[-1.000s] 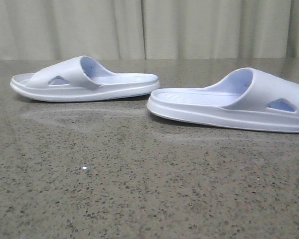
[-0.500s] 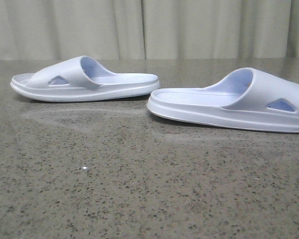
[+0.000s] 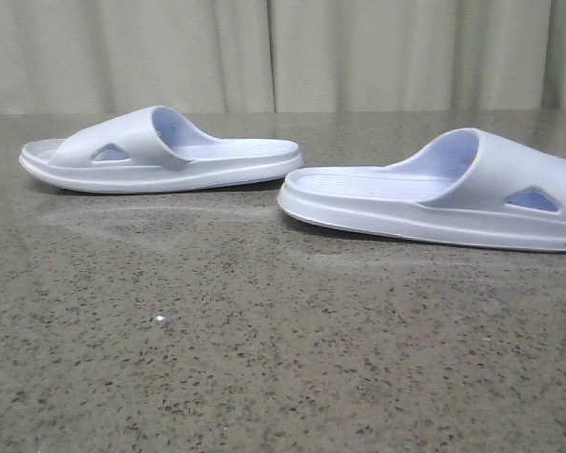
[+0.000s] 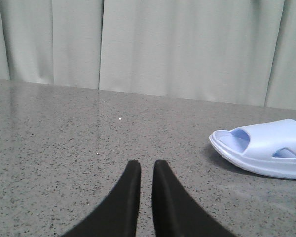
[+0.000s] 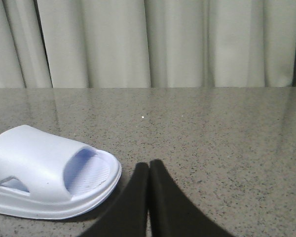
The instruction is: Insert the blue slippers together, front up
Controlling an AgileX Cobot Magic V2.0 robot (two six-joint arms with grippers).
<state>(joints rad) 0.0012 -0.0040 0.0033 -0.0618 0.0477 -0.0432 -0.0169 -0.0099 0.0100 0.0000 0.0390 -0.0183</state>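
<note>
Foam blue slippers (image 3: 160,151) look light, squashy; grab by strap. Left gripper (image 4: 142,165) fingers narrow gap, right gripper (image 5: 149,165) pressed together, empty

bare table (image 3: 264,359) before both slippers (image 3: 160,151); nothing blocks.

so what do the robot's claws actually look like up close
Only the fingers show, in the wrist views. The left claw has two plain matte black fingers that curve inward and taper to blunt tips. The right claw looks the same: smooth black, tapered. No cables, markings or arm links are visible, and neither arm appears in the front view.
</note>
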